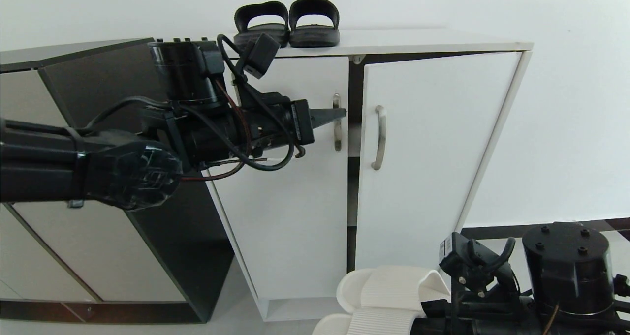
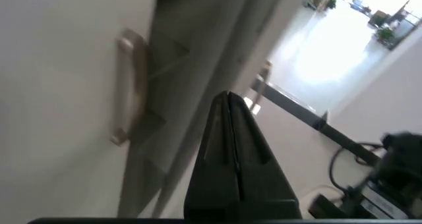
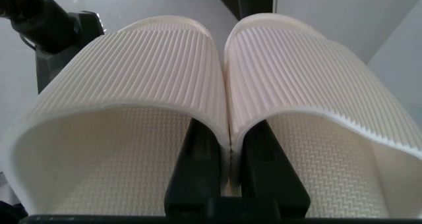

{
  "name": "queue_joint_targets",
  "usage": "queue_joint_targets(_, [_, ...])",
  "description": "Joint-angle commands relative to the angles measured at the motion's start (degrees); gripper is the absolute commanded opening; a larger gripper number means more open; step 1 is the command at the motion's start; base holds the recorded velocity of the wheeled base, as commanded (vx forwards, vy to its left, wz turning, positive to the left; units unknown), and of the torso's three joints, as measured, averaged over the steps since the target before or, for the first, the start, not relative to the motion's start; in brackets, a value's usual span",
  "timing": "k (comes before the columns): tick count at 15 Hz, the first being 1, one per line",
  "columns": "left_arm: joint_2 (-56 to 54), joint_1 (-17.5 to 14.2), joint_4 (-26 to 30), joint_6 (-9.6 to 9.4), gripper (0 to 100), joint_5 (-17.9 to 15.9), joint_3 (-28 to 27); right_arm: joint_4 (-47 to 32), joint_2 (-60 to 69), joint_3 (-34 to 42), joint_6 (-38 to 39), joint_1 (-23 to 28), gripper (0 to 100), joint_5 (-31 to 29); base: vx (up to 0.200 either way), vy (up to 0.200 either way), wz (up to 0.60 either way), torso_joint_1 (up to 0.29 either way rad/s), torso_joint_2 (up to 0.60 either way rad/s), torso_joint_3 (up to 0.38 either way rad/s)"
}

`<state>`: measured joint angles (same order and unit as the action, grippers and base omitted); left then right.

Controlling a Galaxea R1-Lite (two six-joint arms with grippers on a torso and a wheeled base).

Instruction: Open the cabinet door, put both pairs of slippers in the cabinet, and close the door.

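Extending level from the left of the scene, the left arm runs across the front of the white cabinet [image 1: 290, 217], with its wrist straight and cables looped beneath it.

- Left gripper [image 1: 339, 112] [image 2: 229, 102]: fingers pressed together into one narrow wedge. The tip is at the height of the upper part of the left door handle [image 1: 337, 133] and overlaps it in the head view. Whether they touch cannot be told.
- Right arm: low at the near right, forearm lying close to the floor, wrist pointing left toward the cabinet's foot.
- Right gripper [image 3: 231, 178]: clamped on the white slippers [image 1: 389, 290] [image 3: 158, 72]. One finger sits under each strap and the two inner strap edges are pinched between them.
- White slippers: held side by side just in front of the base of the right door [image 1: 423, 153], with the ribbed straps uppermost.
- Black slippers [image 1: 288, 22]: a pair standing side by side on the cabinet top, toward its left end and above the left door.
- Cabinet: two white doors with a dark gap between them. The right door appears slightly ajar, and its curved handle [image 1: 379, 138] is at its left edge.
- Dark cabinet [image 1: 98, 74]: stands just left of the white one, partly behind the left arm.
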<state>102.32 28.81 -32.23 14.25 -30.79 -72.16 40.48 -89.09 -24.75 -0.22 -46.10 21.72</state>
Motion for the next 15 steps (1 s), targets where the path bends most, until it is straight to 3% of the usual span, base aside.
queue_joint_targets(1, [5.3,-0.1,0.1,0.25,0,2.1,-4.7,0.0,0.1,0.0,0.0,0.0,0,0.0,0.0,0.0,0.0,0.0,0.0,0.0])
queue_joint_targets(4, [7.1,2.5,0.2,1.13,0,2.5,-6.9,0.0,0.0,0.0,-0.7,0.1,0,-0.1,0.0,0.0,0.0,0.0,0.0,0.0])
queue_joint_targets(7, [7.4,4.1,0.0,0.78,0,3.1,-7.9,0.0,-0.6,0.0,-1.2,0.1,0,-0.1,0.0,0.0,0.0,0.0,0.0,0.0])
queue_joint_targets(15, [6.8,4.2,4.6,1.48,0,3.6,-9.8,0.0,-1.0,0.2,-1.3,-1.7,0,-0.1,0.0,0.0,0.0,0.0,0.0,0.0])
